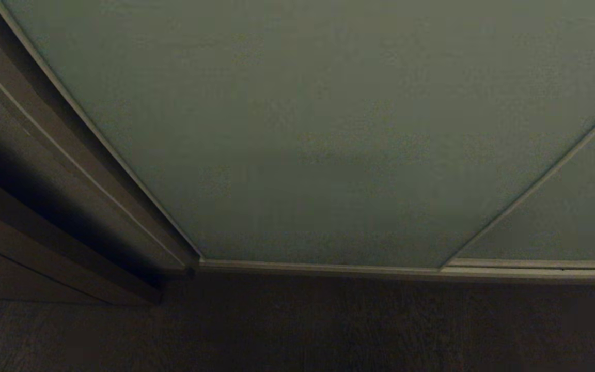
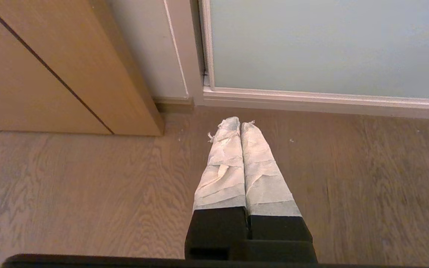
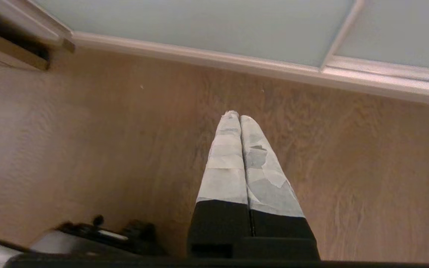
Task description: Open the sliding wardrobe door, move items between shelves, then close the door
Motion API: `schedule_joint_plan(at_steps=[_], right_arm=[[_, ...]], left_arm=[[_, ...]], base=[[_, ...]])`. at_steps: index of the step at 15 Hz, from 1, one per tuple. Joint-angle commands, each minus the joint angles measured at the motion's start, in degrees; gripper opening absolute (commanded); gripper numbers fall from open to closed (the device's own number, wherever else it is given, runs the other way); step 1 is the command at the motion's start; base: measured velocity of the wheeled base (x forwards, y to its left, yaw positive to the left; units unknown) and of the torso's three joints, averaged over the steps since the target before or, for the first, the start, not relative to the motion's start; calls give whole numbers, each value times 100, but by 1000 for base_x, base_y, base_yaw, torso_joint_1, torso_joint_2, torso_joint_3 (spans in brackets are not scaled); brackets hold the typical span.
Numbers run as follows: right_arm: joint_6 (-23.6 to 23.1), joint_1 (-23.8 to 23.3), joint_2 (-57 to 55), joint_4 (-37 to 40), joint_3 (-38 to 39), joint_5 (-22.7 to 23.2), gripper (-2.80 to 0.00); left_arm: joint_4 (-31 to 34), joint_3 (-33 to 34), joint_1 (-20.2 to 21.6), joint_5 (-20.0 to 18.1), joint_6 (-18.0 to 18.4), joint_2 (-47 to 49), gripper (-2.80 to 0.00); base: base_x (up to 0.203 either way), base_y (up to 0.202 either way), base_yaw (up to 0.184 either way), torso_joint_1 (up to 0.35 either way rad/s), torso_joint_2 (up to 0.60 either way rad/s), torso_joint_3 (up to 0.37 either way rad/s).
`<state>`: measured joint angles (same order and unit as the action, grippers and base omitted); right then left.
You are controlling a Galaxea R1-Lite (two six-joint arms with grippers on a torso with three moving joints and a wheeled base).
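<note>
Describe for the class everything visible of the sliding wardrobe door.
The sliding wardrobe door is a matte pale grey-green panel edged by a thin cream frame. It stands upright and shut, hiding the interior. Its bottom rail runs along the wood floor; a second panel adjoins it on the right. Nothing touches it.

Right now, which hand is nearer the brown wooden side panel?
Left. The left hand hangs over the floor just beside the side panel's corner; the right hand hangs farther along the door, with the panel off at the edge of its view.
</note>
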<state>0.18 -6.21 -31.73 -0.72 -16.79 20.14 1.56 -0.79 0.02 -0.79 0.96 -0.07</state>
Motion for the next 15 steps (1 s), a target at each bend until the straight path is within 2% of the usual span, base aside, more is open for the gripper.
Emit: schedule_joint_plan(at_steps=[1,5,8,10,15], right_arm=[[-7,158,1359,66,503,-292,-280],[-7,519,2955,253,1217,-1357,-280],[40,613,3188,-35,1693,-2015,-280],[-315,622,3182,40,1679,-2011,-280],[-519,630,3191,71,1679,-1906,-280]], left_arm=[[2,0,6,0,0,7,-280],[2,0,6,0,0,7,-280],[2,0,-2,0,0,7,-280],[2,0,-1,0,0,7,-280],[2,0,-2,0,0,7,-280]], base=[[0,0,0,0,0,0],[0,0,0,0,0,0],[0,0,0,0,0,0],[0,0,0,0,0,0],[0,0,0,0,0,0]])
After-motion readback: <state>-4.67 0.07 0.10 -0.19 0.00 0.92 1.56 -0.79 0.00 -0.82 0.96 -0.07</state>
